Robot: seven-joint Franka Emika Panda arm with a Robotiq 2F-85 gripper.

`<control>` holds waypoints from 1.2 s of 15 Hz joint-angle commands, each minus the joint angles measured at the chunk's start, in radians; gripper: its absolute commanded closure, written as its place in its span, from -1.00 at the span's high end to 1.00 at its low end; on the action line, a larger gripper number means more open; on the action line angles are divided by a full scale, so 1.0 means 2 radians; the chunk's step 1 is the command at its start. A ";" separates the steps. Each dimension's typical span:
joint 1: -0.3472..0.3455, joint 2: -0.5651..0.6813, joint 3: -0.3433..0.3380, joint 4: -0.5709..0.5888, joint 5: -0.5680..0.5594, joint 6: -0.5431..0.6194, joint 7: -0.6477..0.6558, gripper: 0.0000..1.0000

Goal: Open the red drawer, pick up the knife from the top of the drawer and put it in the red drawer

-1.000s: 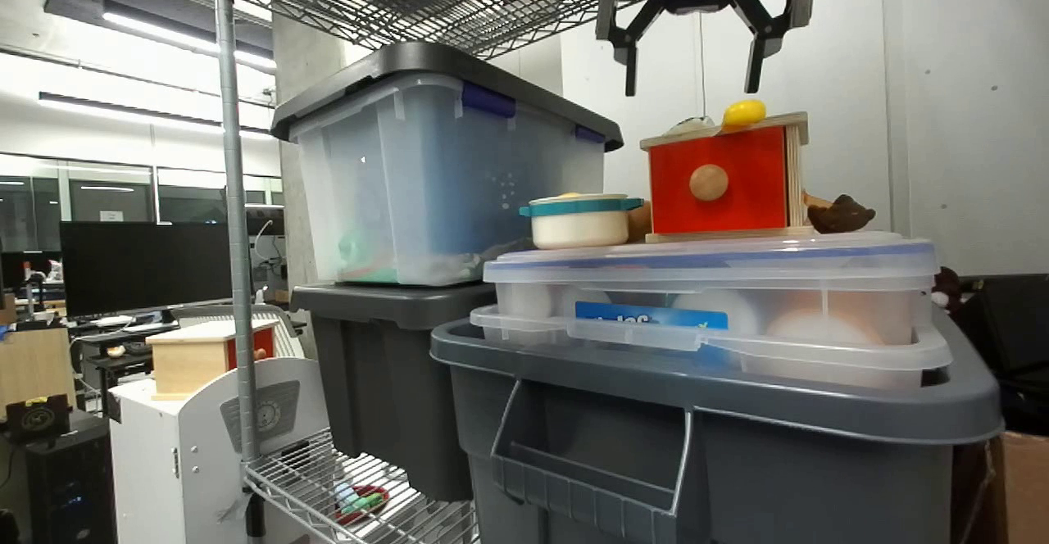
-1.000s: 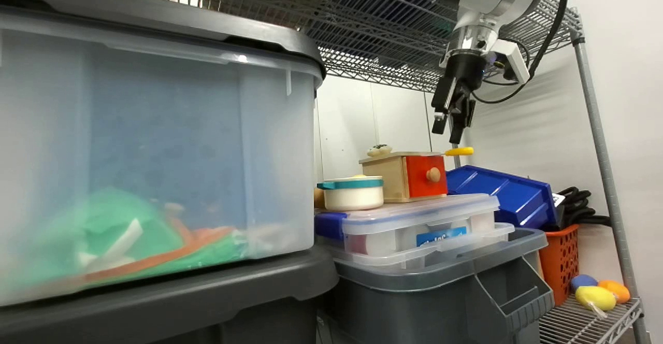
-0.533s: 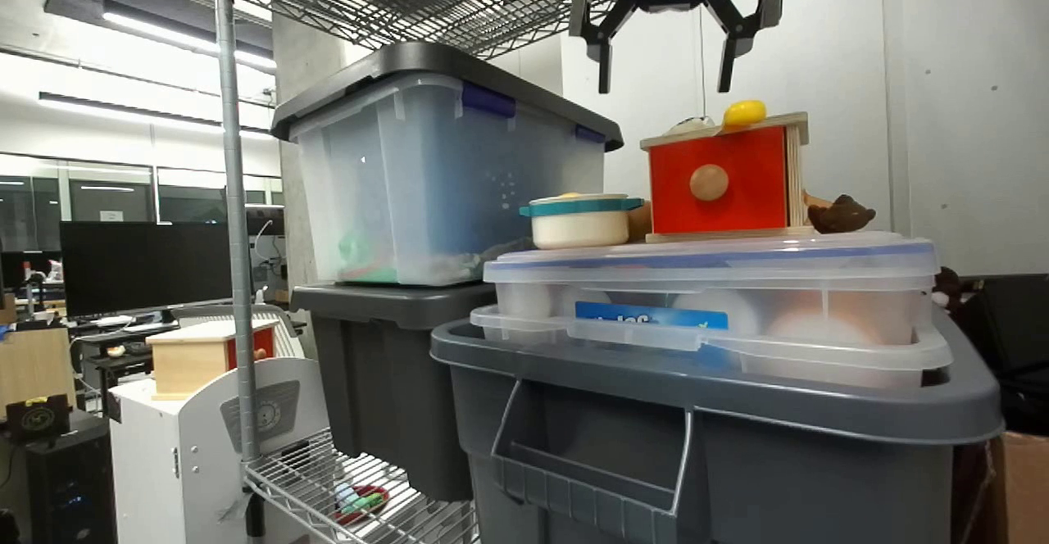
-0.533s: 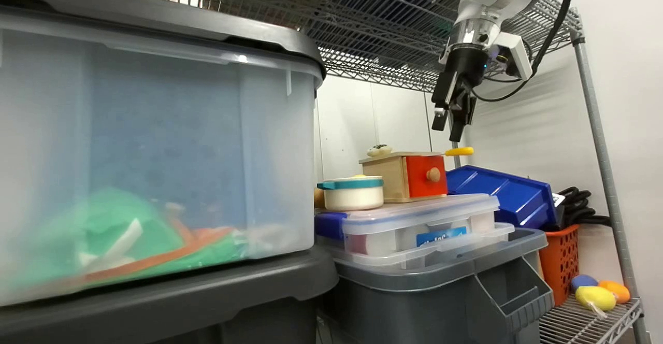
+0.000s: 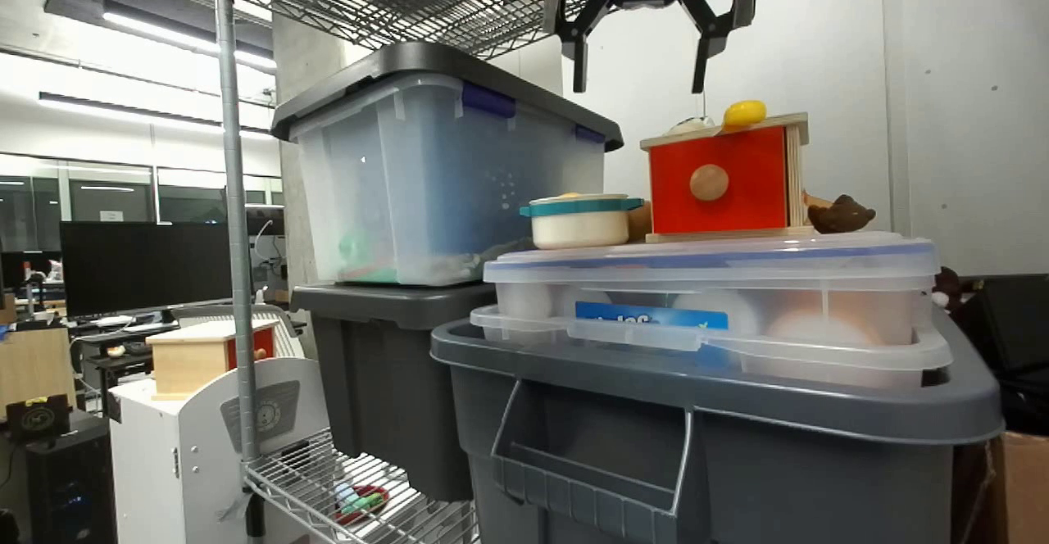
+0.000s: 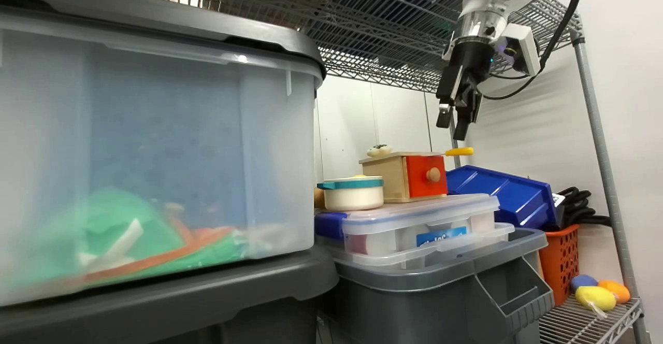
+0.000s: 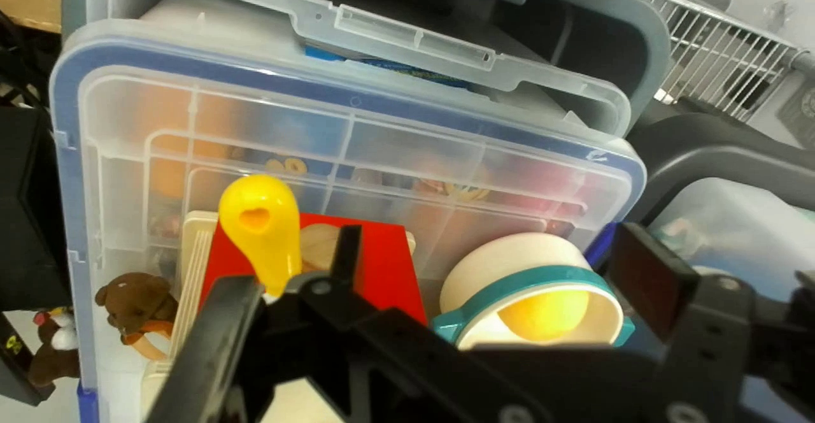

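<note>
Gripper (image 5: pixel 639 90), black two-finger, stands wide w/ nothing btwn. Yellow-handled knife (image 5: pixel 745 113) atop closed red wooden drawer (image 5: pixel 754 179), jutting past its front; going for round wooden knob (image 5: pixel 709 182), you cld bump knife off.

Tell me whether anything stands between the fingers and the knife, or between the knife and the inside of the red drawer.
Nothing visible stands between the open fingers and the yellow-handled knife on the wooden box. The way inside is blocked at the box's front: the red drawer there is shut.
</note>
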 commanded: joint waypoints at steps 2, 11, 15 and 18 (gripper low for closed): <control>0.007 -0.022 -0.002 -0.033 0.008 -0.007 0.001 0.94; 0.011 -0.036 -0.003 -0.055 0.008 -0.010 0.002 1.00; 0.013 -0.057 -0.005 -0.073 0.006 -0.011 0.004 1.00; 0.017 -0.077 -0.006 -0.091 0.004 -0.013 0.006 1.00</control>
